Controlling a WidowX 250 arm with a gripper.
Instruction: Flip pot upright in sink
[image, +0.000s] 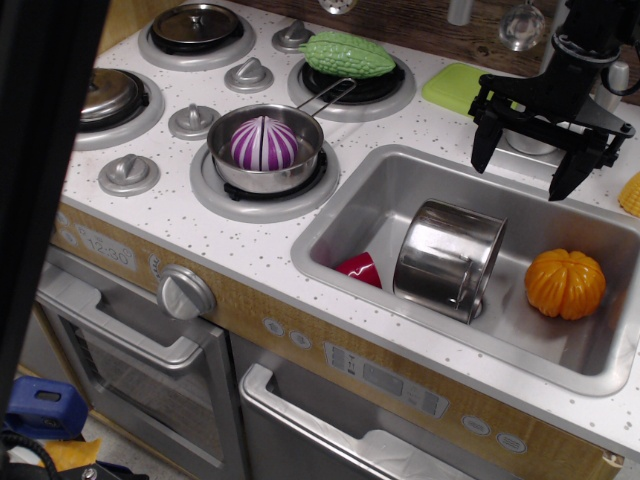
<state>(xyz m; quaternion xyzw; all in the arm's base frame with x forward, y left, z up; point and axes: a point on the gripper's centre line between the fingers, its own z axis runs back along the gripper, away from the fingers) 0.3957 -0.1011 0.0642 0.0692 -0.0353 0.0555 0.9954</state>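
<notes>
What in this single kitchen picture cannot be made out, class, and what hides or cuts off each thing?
- Red object in the sink: mostly hidden behind the tipped pot; its identity is unclear.
- The pot's mouth and inside: turned away from the camera.
- Yellow object: cut off by the right edge.
- Arm above the open gripper: cut off by the top edge.
- Left side of the stove: blocked by a dark blurred foreground shape.

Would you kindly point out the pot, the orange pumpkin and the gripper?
pot (447, 252): observation.image view, shiny side wall.
orange pumpkin (565, 283): same view, ribbed top.
gripper (523, 158): same view, midway between fingers.
</notes>
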